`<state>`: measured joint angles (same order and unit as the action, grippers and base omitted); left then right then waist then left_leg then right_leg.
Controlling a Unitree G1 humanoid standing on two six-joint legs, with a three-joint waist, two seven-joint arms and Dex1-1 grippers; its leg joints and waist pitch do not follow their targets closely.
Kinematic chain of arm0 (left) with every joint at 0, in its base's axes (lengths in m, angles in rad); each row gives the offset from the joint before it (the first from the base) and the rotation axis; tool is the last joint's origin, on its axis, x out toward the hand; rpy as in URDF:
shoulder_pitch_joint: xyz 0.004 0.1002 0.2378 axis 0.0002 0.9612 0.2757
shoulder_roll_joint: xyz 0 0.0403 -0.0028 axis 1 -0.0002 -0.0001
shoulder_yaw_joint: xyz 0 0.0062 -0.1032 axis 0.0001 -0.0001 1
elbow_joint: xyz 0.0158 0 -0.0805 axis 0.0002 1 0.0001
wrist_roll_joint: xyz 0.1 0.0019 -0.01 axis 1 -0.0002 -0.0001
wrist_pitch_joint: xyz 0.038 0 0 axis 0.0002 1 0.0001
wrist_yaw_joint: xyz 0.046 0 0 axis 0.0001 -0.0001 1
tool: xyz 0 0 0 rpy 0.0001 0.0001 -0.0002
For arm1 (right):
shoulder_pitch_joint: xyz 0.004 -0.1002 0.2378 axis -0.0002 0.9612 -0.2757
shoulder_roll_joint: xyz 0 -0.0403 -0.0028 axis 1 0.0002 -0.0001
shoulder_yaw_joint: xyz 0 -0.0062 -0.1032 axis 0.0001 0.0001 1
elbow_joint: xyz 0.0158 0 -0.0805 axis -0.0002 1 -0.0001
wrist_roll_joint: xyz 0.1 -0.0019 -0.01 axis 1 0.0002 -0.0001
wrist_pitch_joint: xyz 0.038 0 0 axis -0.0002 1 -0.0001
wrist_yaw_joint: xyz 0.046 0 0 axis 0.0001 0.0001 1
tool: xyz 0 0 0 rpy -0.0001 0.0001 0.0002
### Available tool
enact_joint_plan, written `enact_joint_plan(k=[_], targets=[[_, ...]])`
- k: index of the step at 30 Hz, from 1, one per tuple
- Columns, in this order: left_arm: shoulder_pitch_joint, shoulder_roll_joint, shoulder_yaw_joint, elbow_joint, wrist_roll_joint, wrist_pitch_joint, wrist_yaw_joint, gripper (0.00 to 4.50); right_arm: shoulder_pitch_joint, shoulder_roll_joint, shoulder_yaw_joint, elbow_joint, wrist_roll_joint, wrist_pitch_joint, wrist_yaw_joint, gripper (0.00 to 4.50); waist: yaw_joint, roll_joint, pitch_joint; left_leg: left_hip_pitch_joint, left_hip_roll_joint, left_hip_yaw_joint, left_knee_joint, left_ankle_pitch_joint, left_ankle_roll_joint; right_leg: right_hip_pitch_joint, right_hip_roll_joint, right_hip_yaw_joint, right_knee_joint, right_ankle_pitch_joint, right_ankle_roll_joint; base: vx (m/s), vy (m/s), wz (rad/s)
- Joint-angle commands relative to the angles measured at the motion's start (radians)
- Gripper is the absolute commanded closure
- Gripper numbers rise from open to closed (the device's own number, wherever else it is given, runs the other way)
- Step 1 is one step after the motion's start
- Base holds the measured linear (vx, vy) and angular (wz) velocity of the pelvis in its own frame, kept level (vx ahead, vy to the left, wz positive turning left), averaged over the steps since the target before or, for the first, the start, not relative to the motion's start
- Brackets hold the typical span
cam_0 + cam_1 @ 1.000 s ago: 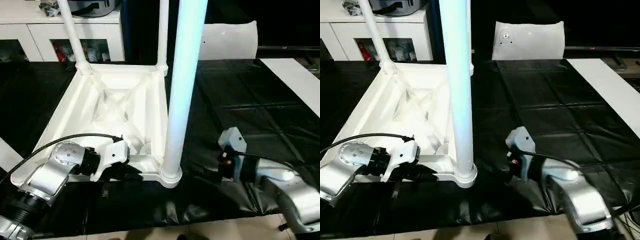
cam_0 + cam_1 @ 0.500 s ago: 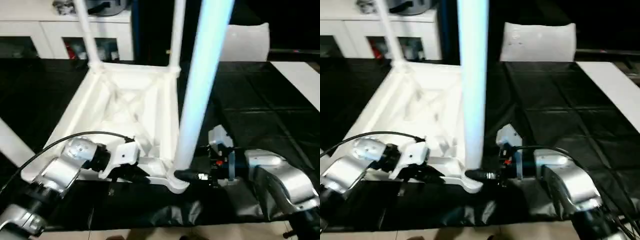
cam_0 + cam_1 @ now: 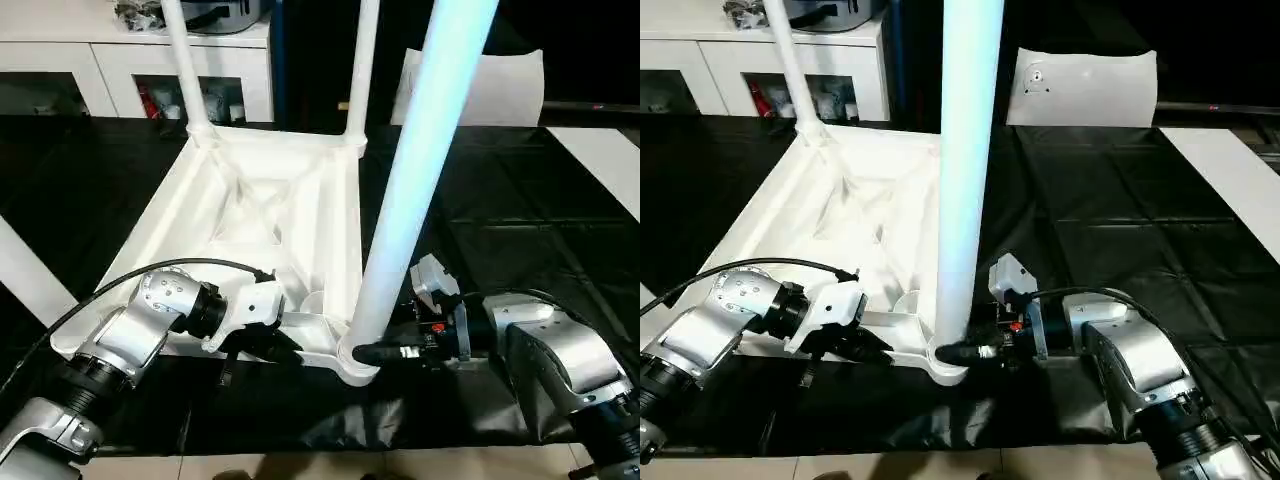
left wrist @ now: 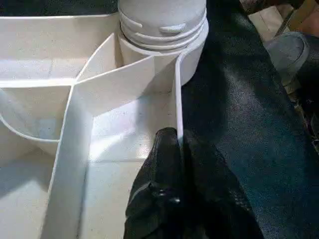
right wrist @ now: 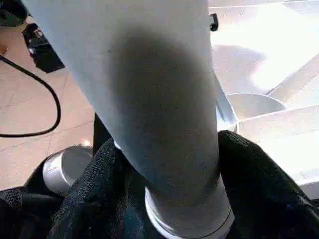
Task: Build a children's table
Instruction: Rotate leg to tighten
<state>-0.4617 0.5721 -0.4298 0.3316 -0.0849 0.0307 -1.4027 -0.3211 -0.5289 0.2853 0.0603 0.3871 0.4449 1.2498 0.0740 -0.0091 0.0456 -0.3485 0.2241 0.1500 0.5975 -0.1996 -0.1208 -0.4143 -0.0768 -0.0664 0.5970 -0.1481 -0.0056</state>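
The children's table lies upside down on the black work surface, ribbed underside (image 3: 262,205) facing up. Two thin legs (image 3: 184,70) (image 3: 361,70) rise from the far corner sockets. A thick leg (image 3: 412,200) stands in the near right socket (image 4: 162,30). My left gripper (image 3: 272,345) is shut on the thin near rim wall (image 4: 177,99) of the top, one finger on each side. My right gripper (image 3: 962,352) reaches in from the right at the near leg's base. Its fingers (image 5: 251,184) press the leg (image 5: 159,109) from both sides just above the socket.
A white cabinet (image 3: 100,65) stands behind the work surface. A white chair back stands at the back right and a white board (image 3: 605,160) lies at the right. A white slanting piece (image 3: 22,270) crosses the left edge. The surface's front edge runs just below both arms.
My right gripper has moved left to the near leg's base and drawn its fingers in around it. The left gripper kept its hold on the rim. The camera view has shifted.
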Motion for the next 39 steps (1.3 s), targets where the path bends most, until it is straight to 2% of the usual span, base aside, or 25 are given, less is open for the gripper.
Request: enact_joint_plan(k=[1,3,4,5,6,7,10,11,13,14,15,17,18,19,21,22,23,24,25,26,28,31,35,36,39], targets=[[-0.014,-0.009,-0.003,0.004,0.004,-0.005,-0.009,4.50,-0.018,-0.002,0.022,0.003,-0.002,-0.005,0.025,2.23,-0.005,0.007,-0.061,-0.002,-0.002,0.018,-0.077,-0.237,0.017,0.055,-0.039,0.033,-0.069,-0.354,-0.171,0.000,0.000,0.00],[-0.008,-0.016,0.010,0.002,-0.004,0.014,0.009,4.50,-0.010,0.004,0.021,-0.004,0.001,-0.003,0.027,2.36,-0.003,0.007,-0.061,0.000,-0.002,0.020,-0.076,-0.240,0.016,0.054,-0.039,0.034,-0.069,-0.343,-0.180,0.000,0.000,0.00],[-0.004,-0.017,0.016,-0.003,-0.008,0.024,0.017,4.50,-0.005,0.006,0.020,-0.010,0.005,0.001,0.025,2.36,-0.002,0.013,-0.061,0.000,-0.003,0.019,-0.076,-0.242,0.015,0.055,-0.039,0.033,-0.068,-0.344,-0.180,0.000,0.000,0.00],[-0.002,-0.018,0.019,-0.006,-0.010,0.031,0.022,4.50,-0.003,0.007,0.019,-0.014,0.007,0.004,0.023,2.39,-0.003,0.009,-0.061,0.000,-0.003,0.019,-0.076,-0.246,0.014,0.055,-0.038,0.033,-0.069,-0.345,-0.179,0.000,0.000,0.00],[0.004,-0.021,0.025,-0.014,-0.004,0.052,0.049,4.50,0.010,0.019,0.011,-0.025,0.010,0.006,0.000,2.40,-0.001,0.014,-0.060,0.001,-0.004,0.019,-0.077,-0.253,0.013,0.054,-0.038,0.033,-0.070,-0.356,-0.178,0.000,0.000,0.00],[0.006,-0.023,0.027,-0.017,-0.001,0.062,0.060,4.50,0.015,0.025,0.007,-0.029,0.011,0.006,-0.012,2.41,-0.002,0.014,-0.059,0.001,-0.003,0.020,-0.077,-0.256,0.011,0.054,-0.038,0.034,-0.071,-0.358,-0.176,0.000,0.000,0.00],[0.020,-0.073,0.059,-0.046,-0.013,0.172,0.166,4.50,0.030,0.109,-0.024,-0.019,-0.036,0.006,-0.197,2.43,-0.003,0.017,-0.056,0.003,-0.006,0.018,-0.078,-0.286,0.002,0.052,-0.038,0.030,-0.079,-0.424,-0.155,0.000,0.000,0.00],[0.022,-0.106,0.075,-0.059,-0.022,0.226,0.214,4.50,0.028,0.154,-0.035,-0.003,-0.069,0.006,-0.294,2.43,-0.008,0.019,-0.052,0.002,-0.011,0.017,-0.078,-0.305,-0.005,0.049,-0.037,0.026,-0.085,-0.479,-0.134,0.000,0.000,0.00],[0.019,-0.142,0.085,-0.067,-0.024,0.273,0.264,4.50,0.020,0.203,-0.050,0.018,-0.096,0.013,-0.391,2.46,-0.022,0.015,-0.049,0.008,-0.019,0.015,-0.073,-0.336,-0.015,0.043,-0.037,0.014,-0.102,-0.596,-0.085,0.000,0.000,0.00],[0.005,-0.200,0.099,-0.063,-0.014,0.324,0.350,4.50,-0.003,0.278,-0.079,0.042,-0.105,0.052,-0.516,2.46,-0.037,0.016,-0.047,-0.001,-0.023,0.008,-0.075,-0.342,-0.020,0.051,-0.037,0.004,-0.108,-0.647,-0.053,0.000,0.000,0.00],[0.003,-0.210,0.101,-0.062,-0.013,0.332,0.363,4.50,-0.007,0.289,-0.083,0.045,-0.107,0.058,-0.534,2.49,-0.054,0.017,-0.048,-0.006,-0.024,0.005,-0.073,-0.350,-0.022,0.051,-0.038,-0.005,-0.117,-0.671,-0.033,0.000,0.000,0.00],[-0.009,-0.260,0.117,-0.055,-0.003,0.365,0.440,4.50,-0.030,0.349,-0.103,0.066,-0.118,0.084,-0.629,2.50,-0.071,0.024,-0.051,-0.002,-0.028,0.002,-0.068,-0.363,-0.011,0.050,-0.037,-0.014,-0.128,-0.679,-0.017,-0.022,0.014,-0.09],[-0.017,-0.292,0.128,-0.051,0.007,0.388,0.492,4.50,-0.052,0.394,-0.117,0.087,-0.132,0.101,-0.704,2.50,-0.084,0.025,-0.049,0.002,-0.028,0.000,-0.067,-0.380,0.007,0.049,-0.036,-0.025,-0.138,-0.668,-0.025,0.000,0.000,0.00],[-0.020,-0.302,0.131,-0.050,0.010,0.397,0.508,4.50,-0.061,0.413,-0.123,0.098,-0.140,0.105,-0.737,2.50,-0.090,0.024,-0.048,-0.001,-0.028,-0.001,-0.067,-0.385,0.008,0.051,-0.035,-0.030,-0.137,-0.661,-0.027,0.000,0.000,0.00],[-0.037,-0.375,0.158,-0.039,0.031,0.435,0.632,4.50,-0.099,0.481,-0.140,0.144,-0.181,0.121,-0.854,2.51,-0.109,0.030,-0.048,0.009,-0.033,0.000,-0.059,-0.411,0.020,0.047,-0.037,-0.055,-0.154,-0.678,-0.011,0.000,0.000,0.00],[-0.038,-0.383,0.160,-0.040,0.034,0.442,0.644,4.50,-0.102,0.488,-0.140,0.149,-0.189,0.121,-0.866,2.51,-0.112,0.034,-0.048,0.010,-0.030,-0.001,-0.061,-0.414,0.023,0.049,-0.038,-0.060,-0.155,-0.665,-0.015,0.000,0.000,0.00],[-0.039,-0.401,0.164,-0.049,0.044,0.465,0.673,4.50,-0.112,0.511,-0.141,0.163,-0.212,0.118,-0.899,2.51,-0.115,0.036,-0.052,0.003,-0.023,-0.007,-0.068,-0.415,0.030,0.064,-0.044,-0.066,-0.150,-0.621,-0.017,0.000,0.000,0.00],[-0.042,-0.410,0.164,-0.049,0.056,0.470,0.694,4.50,-0.120,0.524,-0.136,0.175,-0.223,0.103,-0.908,2.51,-0.118,0.042,-0.052,0.005,-0.016,-0.011,-0.076,-0.427,0.034,0.062,-0.047,-0.062,-0.147,-0.573,-0.036,0.000,0.000,0.00],[-0.042,-0.414,0.163,-0.049,0.063,0.471,0.704,4.50,-0.123,0.529,-0.132,0.181,-0.228,0.095,-0.912,2.51,-0.122,0.041,-0.052,0.003,-0.014,-0.012,-0.079,-0.430,0.037,0.064,-0.047,-0.059,-0.145,-0.551,-0.046,0.000,0.000,0.00],[-0.042,-0.412,0.158,-0.054,0.070,0.471,0.712,4.50,-0.123,0.533,-0.125,0.183,-0.230,0.088,-0.917,1.95,-0.126,0.039,-0.052,0.002,-0.015,-0.012,-0.081,-0.432,0.040,0.064,-0.049,-0.054,-0.141,-0.530,-0.063,0.000,0.000,0.00],[-0.041,-0.406,0.154,-0.057,0.073,0.470,0.707,4.50,-0.119,0.533,-0.125,0.178,-0.230,0.085,-0.918,1.82,-0.126,0.037,-0.054,0.000,-0.018,-0.009,-0.081,-0.415,0.046,0.063,-0.052,-0.045,-0.137,-0.519,-0.078,0.000,0.000,0.00],[-0.030,-0.369,0.137,-0.071,0.087,0.456,0.668,4.50,-0.102,0.528,-0.145,0.152,-0.221,0.068,-0.911,1.64,-0.123,0.036,-0.056,-0.011,-0.016,-0.007,-0.084,-0.359,0.049,0.068,-0.055,-0.032,-0.123,-0.464,-0.106,0.000,0.000,0.00],[-0.001,-0.302,0.122,-0.090,0.080,0.418,0.580,4.50,-0.060,0.475,-0.150,0.090,-0.214,0.004,-0.828,1.31,-0.112,0.034,-0.062,-0.014,-0.015,0.001,-0.080,-0.279,0.060,0.069,-0.056,-0.020,-0.111,-0.398,-0.129,0.000,0.000,0.00],[0.004,-0.286,0.116,-0.090,0.079,0.407,0.558,4.50,-0.050,0.458,-0.151,0.080,-0.209,-0.006,-0.802,1.20,-0.111,0.028,-0.063,-0.018,-0.014,0.003,-0.079,-0.254,0.062,0.070,-0.054,-0.017,-0.104,-0.371,-0.141,0.000,0.000,0.00],[0.015,-0.233,0.096,-0.081,0.067,0.328,0.461,4.50,-0.017,0.390,-0.153,0.038,-0.184,-0.035,-0.701,1.09,-0.095,0.029,-0.063,-0.016,-0.014,0.008,-0.074,-0.217,0.075,0.070,-0.054,-0.011,-0.098,-0.357,-0.149,0.000,0.000,0.00]])
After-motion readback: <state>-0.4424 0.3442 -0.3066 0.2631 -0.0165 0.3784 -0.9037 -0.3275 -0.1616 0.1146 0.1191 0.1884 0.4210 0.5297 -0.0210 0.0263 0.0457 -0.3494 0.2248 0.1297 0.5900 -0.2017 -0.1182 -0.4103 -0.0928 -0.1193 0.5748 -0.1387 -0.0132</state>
